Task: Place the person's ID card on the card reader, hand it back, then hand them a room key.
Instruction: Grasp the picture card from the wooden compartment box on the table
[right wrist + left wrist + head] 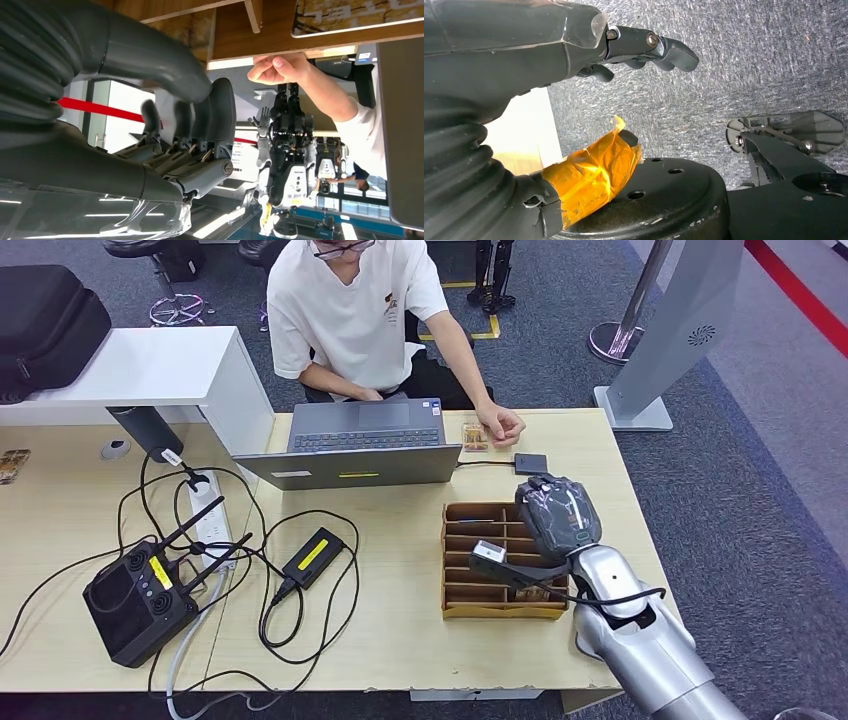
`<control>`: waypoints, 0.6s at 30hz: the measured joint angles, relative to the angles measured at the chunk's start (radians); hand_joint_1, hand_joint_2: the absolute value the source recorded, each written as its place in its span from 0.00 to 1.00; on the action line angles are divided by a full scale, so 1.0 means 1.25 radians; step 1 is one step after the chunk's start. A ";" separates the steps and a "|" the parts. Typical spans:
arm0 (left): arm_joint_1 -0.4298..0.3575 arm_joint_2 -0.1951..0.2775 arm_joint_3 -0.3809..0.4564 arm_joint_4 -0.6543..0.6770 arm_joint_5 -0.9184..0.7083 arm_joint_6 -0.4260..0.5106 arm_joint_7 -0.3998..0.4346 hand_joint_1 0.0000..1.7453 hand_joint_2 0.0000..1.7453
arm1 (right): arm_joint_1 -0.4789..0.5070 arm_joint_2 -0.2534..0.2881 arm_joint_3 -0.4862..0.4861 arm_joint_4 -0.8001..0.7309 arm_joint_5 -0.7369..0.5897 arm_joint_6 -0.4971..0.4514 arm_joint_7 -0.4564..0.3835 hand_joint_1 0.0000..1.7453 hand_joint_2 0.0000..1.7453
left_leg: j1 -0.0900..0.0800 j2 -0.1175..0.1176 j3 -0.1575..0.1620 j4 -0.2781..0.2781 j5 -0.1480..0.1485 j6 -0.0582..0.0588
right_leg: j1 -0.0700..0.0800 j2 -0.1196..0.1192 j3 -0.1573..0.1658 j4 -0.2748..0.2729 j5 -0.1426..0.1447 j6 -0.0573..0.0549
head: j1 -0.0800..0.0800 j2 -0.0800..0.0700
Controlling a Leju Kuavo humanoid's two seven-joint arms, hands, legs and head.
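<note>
The ID card [474, 436] lies on the table's far side, beside the person's hand [500, 424]; the right wrist view shows that hand [280, 67] too. Just right of the card sits the small black card reader [531, 463]. A wooden slotted box [458, 570] with a key card [489, 549] stands nearer me. My right hand [557, 515] hovers over the box's far right corner, back upward, its fingers [220, 115] curled in and holding nothing. My left hand [624, 55] hangs over the carpet with fingers apart and nothing in it.
An open grey laptop [365, 445] faces the person at the table's far middle. A black controller with antennas [140, 595], a power strip [205, 510], a black adapter [313, 556] and tangled cables cover the left half. The table edge runs just right of my arm.
</note>
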 joint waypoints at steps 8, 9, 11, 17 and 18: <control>0.000 0.000 0.000 0.000 0.001 0.001 0.000 0.00 1.00 | 0.001 0.000 0.005 0.005 -0.007 -0.006 -0.007 1.00 1.00 | 0.000 0.000 0.000 0.000 0.000 0.000 | 0.000 0.000 0.000 0.000 0.000 0.000 | 0.000 0.000; 0.000 0.000 0.000 0.000 0.001 0.001 0.000 0.00 1.00 | 0.001 0.000 0.006 0.006 -0.008 -0.006 -0.008 1.00 1.00 | 0.000 0.000 0.000 0.000 0.000 0.000 | 0.000 0.000 0.000 0.000 0.000 0.000 | 0.000 0.000; 0.000 0.000 0.000 0.000 0.001 0.001 0.000 0.00 1.00 | 0.002 0.000 0.006 0.007 -0.010 -0.006 -0.009 1.00 1.00 | 0.000 0.000 0.000 0.000 0.000 0.000 | 0.000 0.000 0.000 0.000 0.000 0.000 | 0.000 0.000; 0.000 0.000 0.000 0.000 0.001 0.002 0.001 0.00 1.00 | 0.002 0.000 0.007 0.007 -0.013 -0.008 -0.013 1.00 1.00 | 0.000 0.000 0.000 0.000 0.000 0.000 | 0.000 0.000 0.000 0.000 0.000 0.000 | 0.000 0.000; 0.000 0.000 0.000 0.000 0.001 0.002 0.001 0.00 1.00 | 0.003 0.000 0.007 0.006 -0.012 -0.015 -0.016 1.00 1.00 | 0.000 0.000 0.000 0.000 0.000 0.000 | 0.000 0.000 0.000 0.000 0.000 0.000 | 0.000 0.000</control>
